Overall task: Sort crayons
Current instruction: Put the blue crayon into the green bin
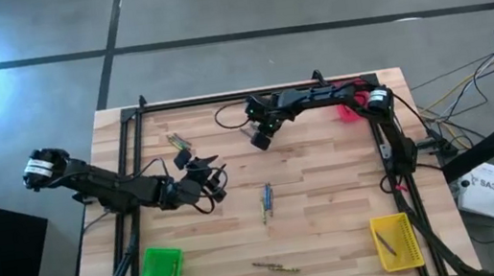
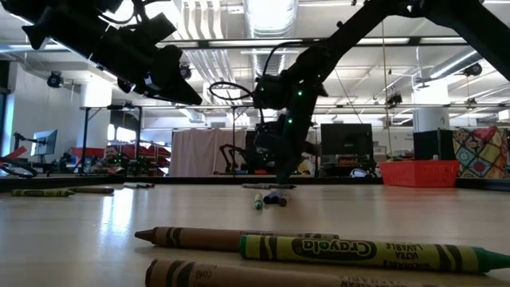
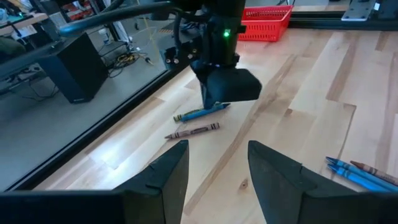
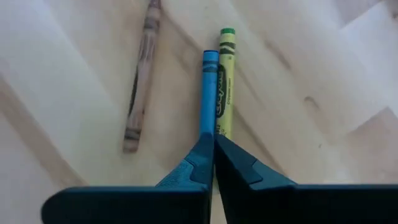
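The right gripper (image 4: pixel 213 152) sits clenched over a thin blue wax crayon (image 4: pixel 209 93) lying beside a yellow-green crayon (image 4: pixel 226 81) on the pale wooden table (image 4: pixel 323 74). The left gripper (image 3: pixel 214 165) hovers released near mid-table.

Both arms matte black, slim tubular links. Silver-white motor housing at each elbow joint: left arm (image 1: pixel 39 167), right arm (image 1: pixel 378 98). Black cables loop loose off both wrists. Left gripper (image 3: pixel 214 168): two broad, dark wedge-shaped fingers, chamfered edges. Right gripper (image 4: pixel 212 163): same dark angular fingers, faceted tips. Green LED lit on right wrist body (image 3: pixel 224 34), boxy black housing beneath it.
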